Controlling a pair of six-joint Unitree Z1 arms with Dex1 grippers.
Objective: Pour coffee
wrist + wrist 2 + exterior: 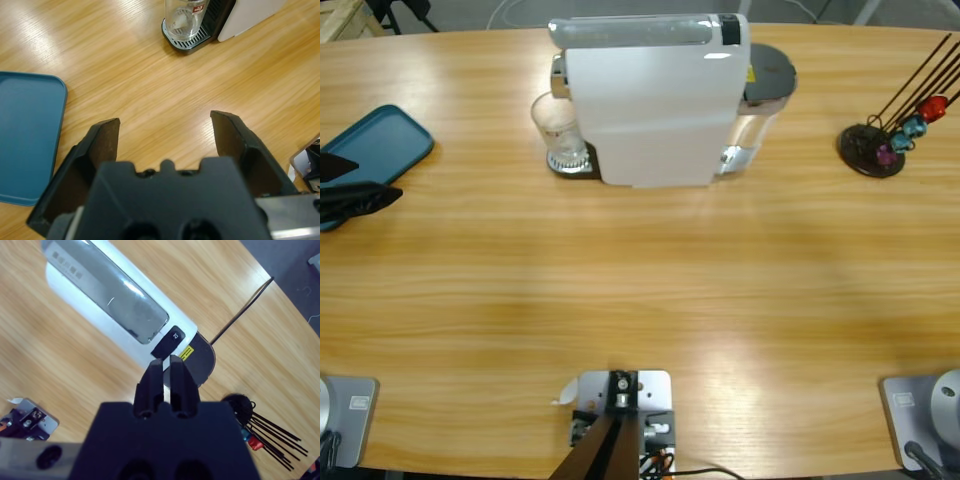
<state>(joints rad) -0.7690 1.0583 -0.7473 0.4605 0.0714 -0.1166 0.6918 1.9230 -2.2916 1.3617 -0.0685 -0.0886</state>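
Coffee machine (pixel 655 100), white, standing at the far middle of the surface (pixel 640 290), with a clear glass (pixel 558 132) on its drip tray. Left tool (pixel 165 130): jaws wide, over bare wood beside a blue tray (pixel 25 135). Right tool (pixel 166 377): jaws pressed together above the machine.

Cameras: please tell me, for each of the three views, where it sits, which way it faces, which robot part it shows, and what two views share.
High view: fixed above, facing down on the table and coffee machine; the left end effector shows at the left edge.
Left wrist view: on the left arm, tilted down toward the glass and blue tray; left end effector open.
Right wrist view: high over the machine's lid; right end effector shut.
Shared: all show the machine.
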